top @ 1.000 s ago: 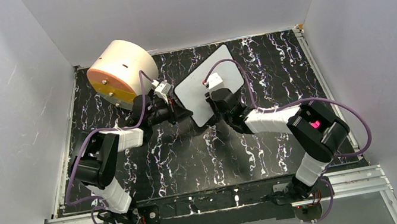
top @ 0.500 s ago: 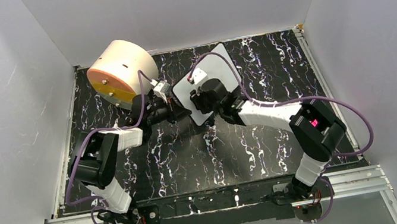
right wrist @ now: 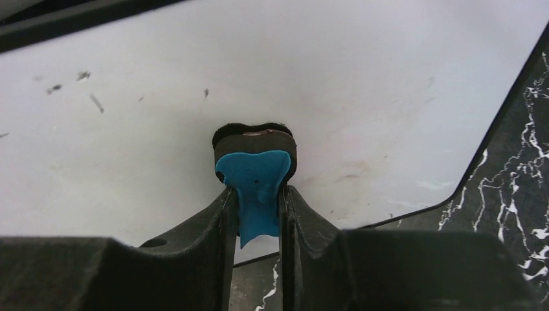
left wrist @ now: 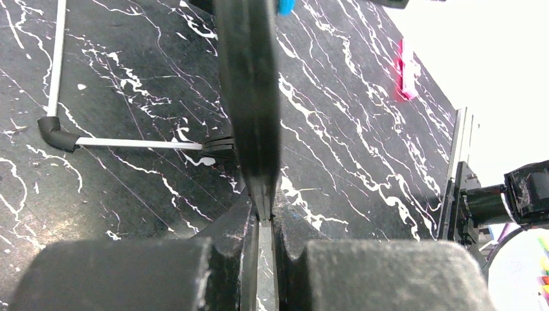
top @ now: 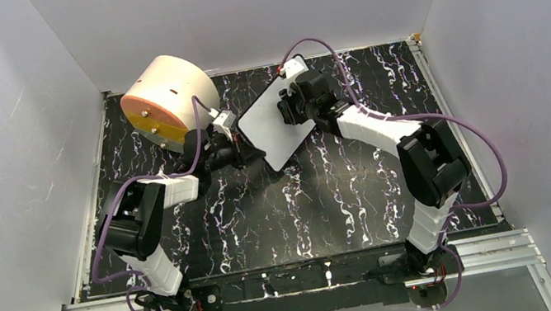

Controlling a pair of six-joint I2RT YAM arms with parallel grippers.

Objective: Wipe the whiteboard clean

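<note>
Whiteboard sits far-centre over the bench, turned diagonally, one short edge toward the far right, near corner toward the arms. Its face looks tilted; cannot tell whether its far edge touches the bench.

Left end effector: at the board's near-left edge. Left wrist view shows the board edge-on, its thin black rim rising straight out from between the two fingers, which are pressed together on it. Firm pinch, nothing else in the grip.

Right end effector: over the board's far half, reaching in from the right side. Fingers pinched on a blue eraser, its dark felt pad flat against the white surface. Pad contact is a little inside the board's edge; the black rim and marbled bench show just below it in the right wrist view.

Board surface: mostly white, a few small dark flecks left of the pad, faint smudges to the right.

Cream cylinder with orange face stands at far left, just beside the left arm's wrist, apart from the board.
</note>
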